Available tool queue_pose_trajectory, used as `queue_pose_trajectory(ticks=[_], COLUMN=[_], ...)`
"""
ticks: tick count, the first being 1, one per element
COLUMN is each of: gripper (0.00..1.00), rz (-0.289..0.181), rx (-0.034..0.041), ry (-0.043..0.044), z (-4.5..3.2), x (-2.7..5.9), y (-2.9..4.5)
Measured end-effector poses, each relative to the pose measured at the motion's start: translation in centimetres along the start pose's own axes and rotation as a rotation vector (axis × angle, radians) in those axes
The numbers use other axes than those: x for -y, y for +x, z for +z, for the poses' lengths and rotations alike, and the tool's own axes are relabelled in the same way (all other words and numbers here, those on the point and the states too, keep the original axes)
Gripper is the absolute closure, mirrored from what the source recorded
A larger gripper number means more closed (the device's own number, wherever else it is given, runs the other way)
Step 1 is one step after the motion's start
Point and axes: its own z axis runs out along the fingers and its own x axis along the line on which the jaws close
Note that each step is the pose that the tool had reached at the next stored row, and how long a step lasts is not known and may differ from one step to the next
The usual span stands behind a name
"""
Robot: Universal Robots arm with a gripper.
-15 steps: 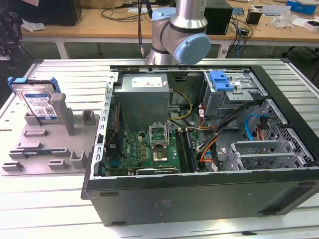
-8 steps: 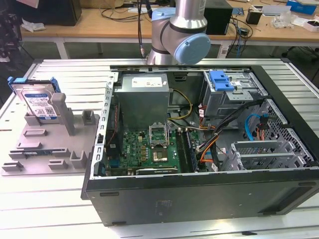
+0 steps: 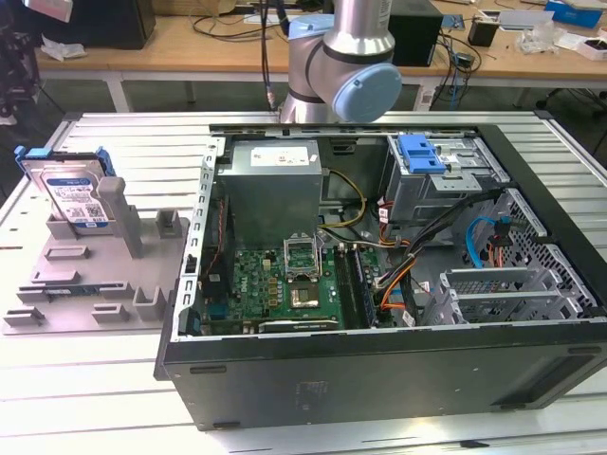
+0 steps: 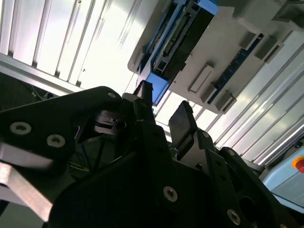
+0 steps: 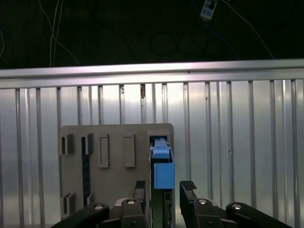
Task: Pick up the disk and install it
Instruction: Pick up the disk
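1. The gripper (image 5: 163, 186) hangs over the work with its jaws spread and nothing held, one black finger (image 5: 188, 186) lined up on either side of the disk's blue bracket in the first wrist view
2. The disk (image 5: 163, 173) stands on edge in a slot of the grey fixture plate (image 5: 114, 180), apart from the fingers and untouched
3. Likely hazard: an off-centre approach could land a finger on the bracket's top edge or on the grey post (image 3: 112, 204) beside it, tipping or jamming the disk
4. A shallow pinch on the smooth plastic could let it slip
5. Farther off, inside the open computer case (image 3: 379, 379), loose cables (image 3: 408, 256) near the drive cage (image 3: 446, 180) could snag a carried disk
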Motion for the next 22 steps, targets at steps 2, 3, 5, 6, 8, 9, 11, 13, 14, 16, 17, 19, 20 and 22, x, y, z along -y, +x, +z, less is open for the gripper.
queue_pose_trajectory(ticks=[2, 3, 5, 6, 8, 9, 11, 13, 14, 16, 17, 19, 20, 22], gripper=[0.58, 0.58, 0.58, 0.58, 0.58, 0.58, 0.58, 0.58, 0.58, 0.58, 0.58, 0.58, 0.58, 0.58], rz=[0.001, 0.001, 0.003, 0.003, 0.005, 0.007, 0.009, 0.009, 0.01, 0.011, 0.012, 0.013, 0.014, 0.015], rx=[0.0008, 0.0011, 0.0021, 0.0025, 0.0034, 0.0041, 0.0052, 0.006, 0.0062, 0.0065, 0.0068, 0.0073, 0.0077, 0.0083], ry=[-0.0001, -0.0002, -0.0003, -0.0003, -0.0002, -0.0004, -0.0004, -0.0004, -0.0006, -0.0006, -0.0007, -0.0008, -0.0009, -0.0009], z=[0.21, 0.31, 0.47, 0.52, 0.64, 0.72, 0.87, 0.97, 1.04, 1.19, 1.33, 1.5, 1.58, 1.74], x=[0.0, 0.0, 0.01, 0.01, 0.02, 0.02, 0.02, 0.03, 0.04, 0.04, 0.04, 0.04, 0.04, 0.04], y=[0.06, 0.06, 0.05, 0.05, -0.02, -0.08, -0.23, -0.28, -0.31, -0.32, -0.33, -0.34, -0.36, -0.41])
